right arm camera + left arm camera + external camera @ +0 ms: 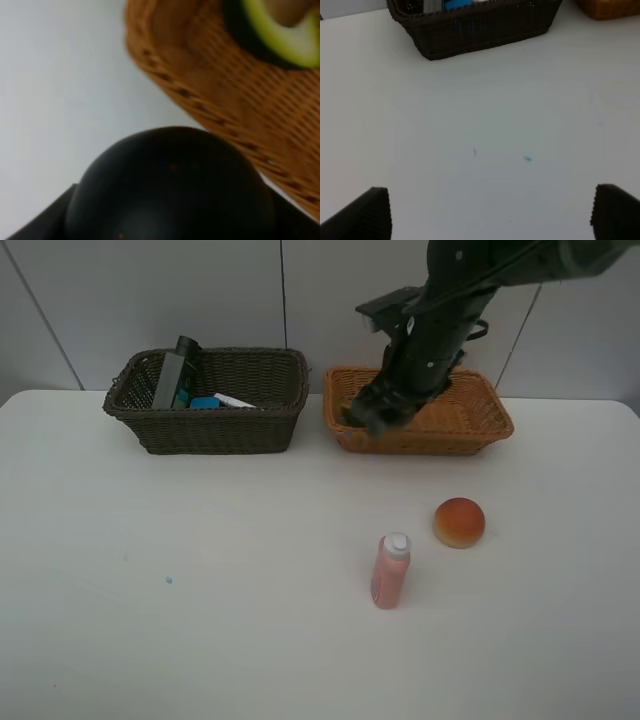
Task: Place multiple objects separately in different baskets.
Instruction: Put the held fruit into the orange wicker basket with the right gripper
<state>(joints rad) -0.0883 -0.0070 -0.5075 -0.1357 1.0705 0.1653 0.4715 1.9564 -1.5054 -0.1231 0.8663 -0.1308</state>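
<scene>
mangosteen (170, 185) clamped in right hand (372, 417), poised over orange basket (462, 436) rim

Black right arm (455, 300); 2 ribbed black left fingers (362, 217)

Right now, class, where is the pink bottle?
In the exterior high view the pink bottle stands on the table, right of centre, just left of the orange bun.

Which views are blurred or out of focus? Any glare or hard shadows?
Right wrist: whole frame soft, the dark mangosteen fills the foreground unfocused, light basket weave and avocado smeared. Left wrist: fairly sharp, flat light. Exterior high: sharp, soft shadows under bun and pink bottle, no glare.
</scene>
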